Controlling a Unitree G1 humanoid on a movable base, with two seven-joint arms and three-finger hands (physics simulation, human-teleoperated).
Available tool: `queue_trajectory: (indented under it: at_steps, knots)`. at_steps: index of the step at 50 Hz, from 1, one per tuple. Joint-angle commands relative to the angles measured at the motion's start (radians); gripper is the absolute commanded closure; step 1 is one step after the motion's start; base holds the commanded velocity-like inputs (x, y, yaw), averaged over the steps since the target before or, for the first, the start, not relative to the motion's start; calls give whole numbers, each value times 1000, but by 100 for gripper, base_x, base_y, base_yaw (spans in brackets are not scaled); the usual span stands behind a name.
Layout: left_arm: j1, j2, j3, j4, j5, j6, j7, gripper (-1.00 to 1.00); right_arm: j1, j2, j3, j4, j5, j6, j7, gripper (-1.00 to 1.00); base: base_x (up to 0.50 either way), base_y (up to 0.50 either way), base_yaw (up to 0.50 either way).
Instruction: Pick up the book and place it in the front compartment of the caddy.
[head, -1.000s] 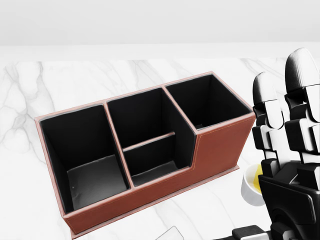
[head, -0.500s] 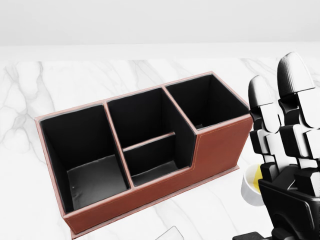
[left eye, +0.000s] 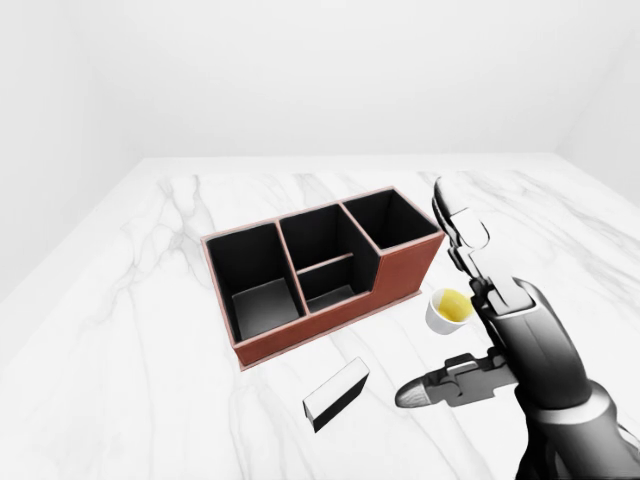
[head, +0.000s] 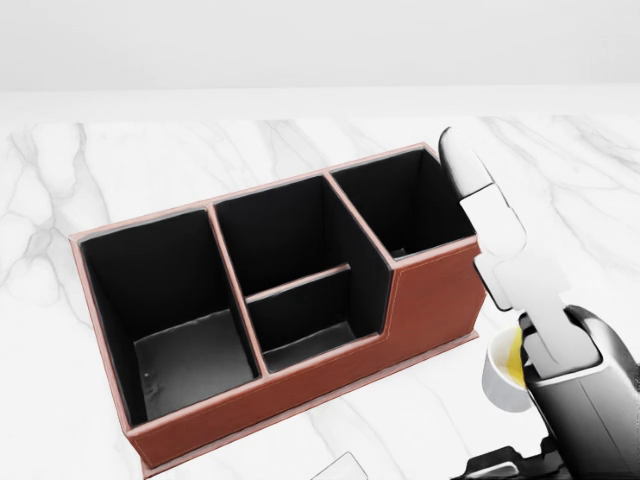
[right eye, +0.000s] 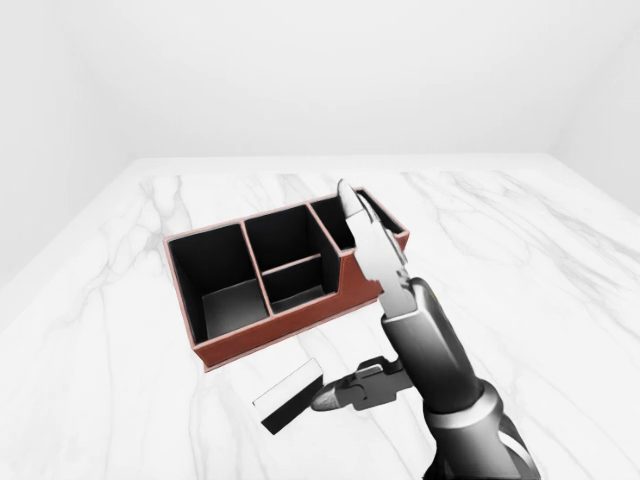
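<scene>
Right hand (left eye: 470, 300) is raised edge-on over the surface (left eye: 150, 330), its two long fingers (left eye: 455, 225) stretched straight toward the top of the left-eye view and its thumb (left eye: 430, 388) jutting out to the left, so it is released and grasps nothing; the left hand does not show. Under it spreads white marble with faint grey veins, running to plain pale walls that meet the slab's far edge and close in at both sides. To the left of the hand sits the caddy (left eye: 330, 310), a long box with reddish-brown leather-like walls, pale stitching along the rims and matte black lining, split into three sections, the middle one crossed by a low divider and fronted by a stepped-down wall. Its right end lies just beside the outstretched fingers in the head view. Close under the hand's palm side stands a small white cup (left eye: 443, 312) with something yellow inside. The book (left eye: 336, 394), a thin slab with white page edges on top and a dark cover, stands upright on the marble just left of the thumb tip, apart from it and below the caddy in the eye views.
</scene>
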Motion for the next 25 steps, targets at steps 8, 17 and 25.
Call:
queue_trajectory:
  at_steps: [8,17,25]
  knots:
    - [9,-10,-61,0,56,0,-14,-100,-239,38,-237,0,-210,0,28,-100,0,0,0]
    - [10,6,-97,0,75,0,4,-100,-254,-43,-254,0,-199,0,28,-100,0,0,0]
    - [6,-3,-104,0,90,0,-3,-100,-296,-74,-285,0,-234,0,28,-100,0,0,0]
